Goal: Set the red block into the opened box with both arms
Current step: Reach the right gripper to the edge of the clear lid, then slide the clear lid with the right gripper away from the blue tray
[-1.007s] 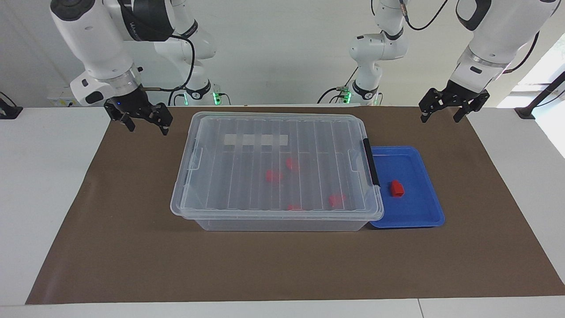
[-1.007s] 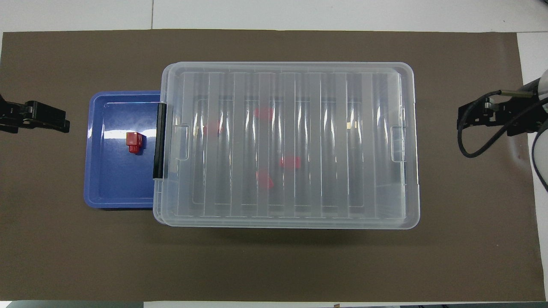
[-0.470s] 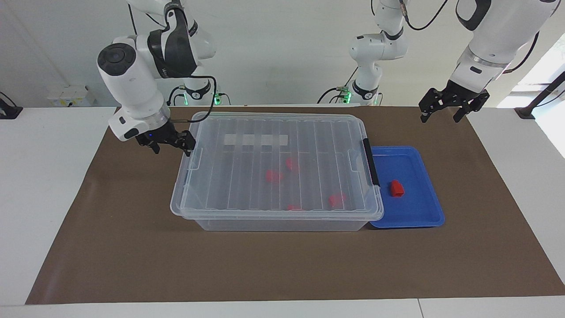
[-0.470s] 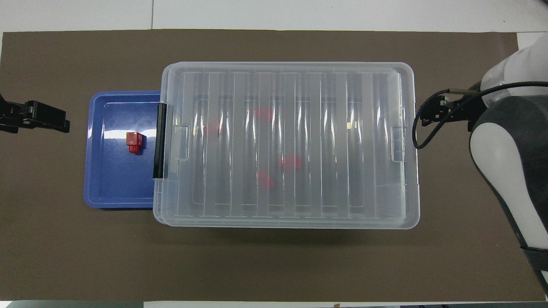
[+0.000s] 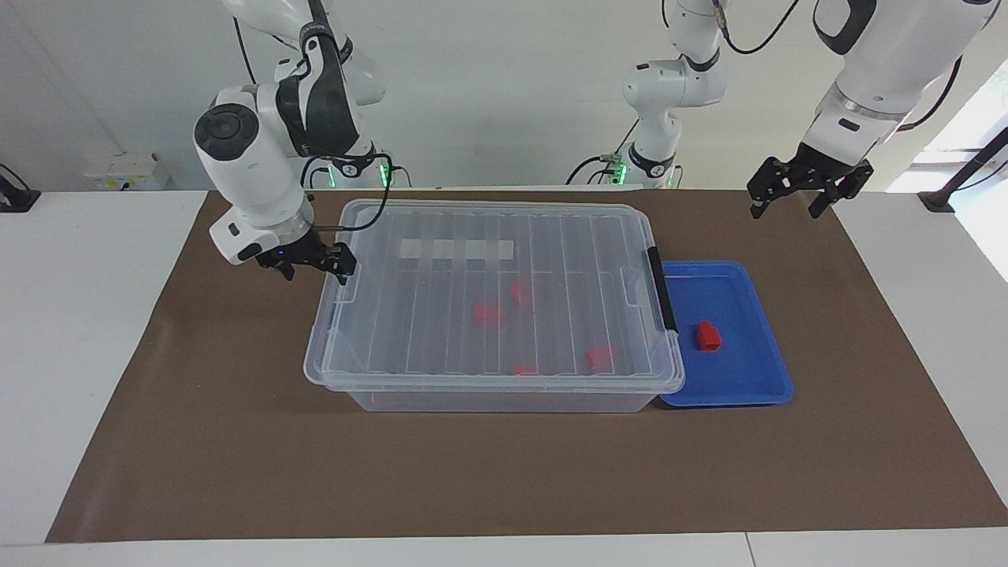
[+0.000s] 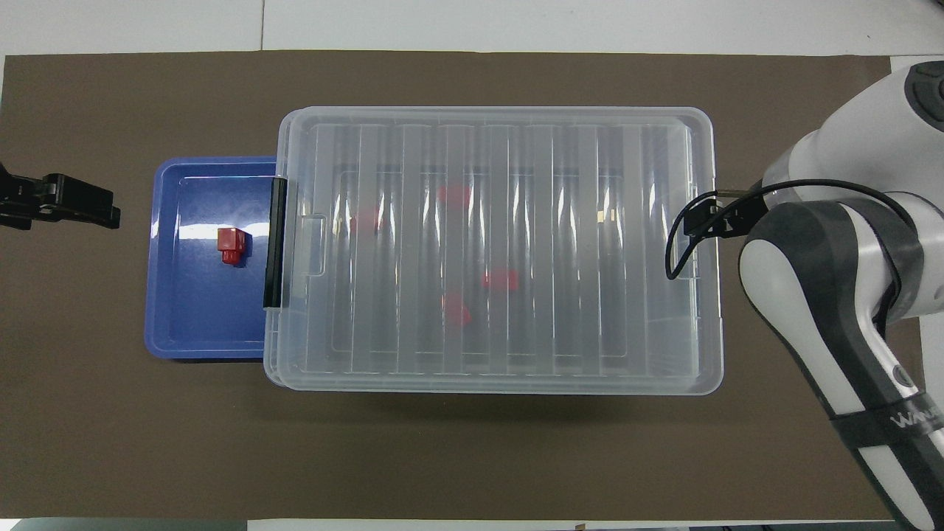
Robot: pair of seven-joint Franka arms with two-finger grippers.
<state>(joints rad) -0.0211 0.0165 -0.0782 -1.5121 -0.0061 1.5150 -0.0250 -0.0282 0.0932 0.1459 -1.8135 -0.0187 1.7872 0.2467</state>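
The red block [image 5: 707, 336] [image 6: 231, 245] lies in a shallow blue tray [image 5: 748, 370] [image 6: 192, 317] beside the box, toward the left arm's end of the table. The box [image 5: 551, 268] [image 6: 575, 221] is a large clear bin with its ribbed lid shut and a black latch [image 5: 662, 290] on the tray end. Several red blocks show through the lid. My right gripper [image 5: 311, 266] [image 6: 704, 221] hangs open at the lid's edge on the right arm's end. I cannot tell if it touches. My left gripper [image 5: 795, 197] [image 6: 81, 206] waits open in the air over the mat.
A brown mat [image 5: 472, 472] covers the table under the box and tray. The green-lit bases [image 5: 650, 165] of my two white arms stand at the robots' edge of the table. The right arm's forearm [image 6: 833, 317] lies over the mat by the box.
The right arm swung in from the mat's edge and came down, bringing its open gripper to the box's lid edge. The left arm, box and red block have not moved.
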